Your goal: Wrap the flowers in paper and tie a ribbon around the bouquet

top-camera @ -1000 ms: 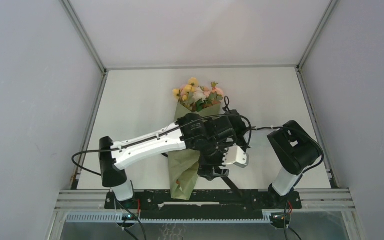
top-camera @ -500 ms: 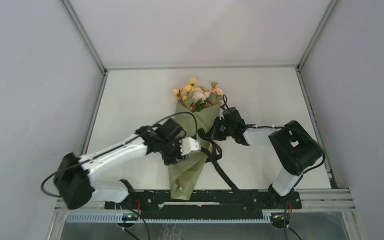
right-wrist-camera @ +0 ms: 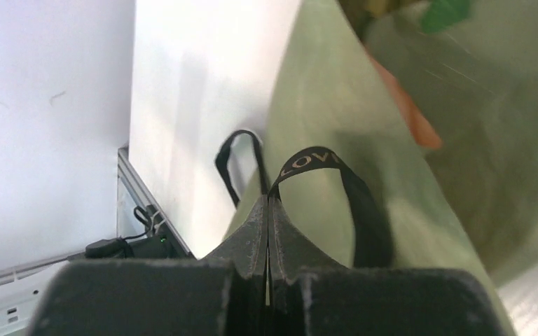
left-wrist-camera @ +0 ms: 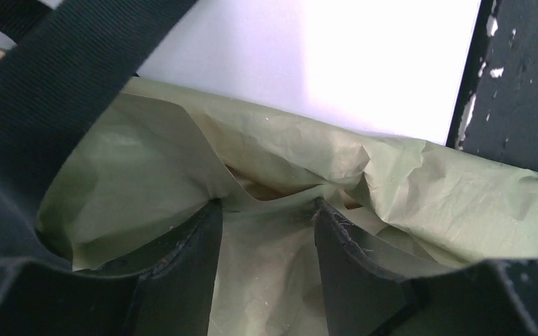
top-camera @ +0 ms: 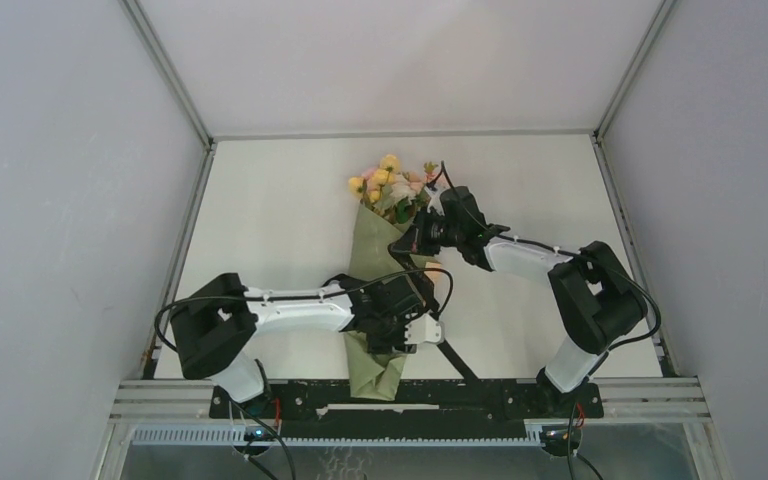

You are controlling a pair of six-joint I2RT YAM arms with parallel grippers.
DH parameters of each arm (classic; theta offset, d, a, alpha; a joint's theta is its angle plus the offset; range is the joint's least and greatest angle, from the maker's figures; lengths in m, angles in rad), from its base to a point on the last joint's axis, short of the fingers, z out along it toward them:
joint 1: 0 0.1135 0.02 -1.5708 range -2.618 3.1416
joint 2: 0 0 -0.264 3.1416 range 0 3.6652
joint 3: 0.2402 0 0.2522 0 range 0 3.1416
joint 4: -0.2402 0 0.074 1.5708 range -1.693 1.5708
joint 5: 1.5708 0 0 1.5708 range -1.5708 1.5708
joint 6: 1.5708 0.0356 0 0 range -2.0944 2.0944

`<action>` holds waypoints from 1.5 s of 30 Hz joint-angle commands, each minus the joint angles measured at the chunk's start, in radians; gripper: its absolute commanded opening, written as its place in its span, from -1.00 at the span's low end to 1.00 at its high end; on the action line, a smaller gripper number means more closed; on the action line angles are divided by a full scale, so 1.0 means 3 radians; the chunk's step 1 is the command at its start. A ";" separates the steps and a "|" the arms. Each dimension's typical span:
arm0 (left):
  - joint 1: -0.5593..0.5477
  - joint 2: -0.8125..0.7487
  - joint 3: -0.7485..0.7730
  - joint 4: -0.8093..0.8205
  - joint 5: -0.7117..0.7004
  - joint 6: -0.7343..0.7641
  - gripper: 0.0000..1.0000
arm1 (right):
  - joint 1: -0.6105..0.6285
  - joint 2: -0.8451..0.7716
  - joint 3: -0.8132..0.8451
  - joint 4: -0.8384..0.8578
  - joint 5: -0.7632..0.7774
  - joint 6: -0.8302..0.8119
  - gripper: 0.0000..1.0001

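- Right pincer (right-wrist-camera: pixel 269 199): I see it clenched, the two fingers pressed flat together, with the ribbon (right-wrist-camera: pixel 312 161) nipped between their tips. The black band rises from the tips in a small loop, and pale lettering shows on its crown.
- From above, that pincer sits at the right edge of the bouquet (top-camera: pixel 372 255), on the upper part of the cone just below the blooms.
- Left pincer (left-wrist-camera: pixel 266 206): released, as far as I can read it. Its fingers (left-wrist-camera: pixel 182 266) stand apart with their tips set against crinkled paper (left-wrist-camera: pixel 427 189), which lies across the gap between them. I cannot tell whether any fold is caught.
- In the left wrist view a broad stretch of ribbon crosses the upper left corner, above the paper and close to the lens.
- The bouquet lies flat on the tabletop (top-camera: pixel 280 210), roughly midway between the two arms. Its wide end points away from me and its narrow end reaches the black rail (top-camera: pixel 480 395) at the near edge.
- The flowers (top-camera: pixel 392 182), yellow, pink and cream, poke out of the wide far end.
- The left arm reaches in from the left, and its pincer is over the lower part of the cone.
- A loose length of ribbon lies on the tabletop just right of the narrow end, slanting toward the rail.
- In the right wrist view a streak of the paper's peach side shows beside the olive.
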 commanded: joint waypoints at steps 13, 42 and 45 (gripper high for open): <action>-0.0034 0.0019 -0.0055 0.0310 0.0266 -0.0039 0.10 | 0.0311 0.0129 0.0611 0.0355 -0.0689 -0.0222 -0.97; -0.0034 0.0066 -0.0078 0.0329 0.0404 -0.0062 0.10 | 0.0215 -0.1766 -0.0308 -0.2661 0.1372 -0.0207 0.30; -0.0037 0.0070 -0.0080 0.0328 0.0416 -0.0068 0.10 | 0.0214 -0.2104 -0.0835 -0.2563 0.1118 0.0011 0.26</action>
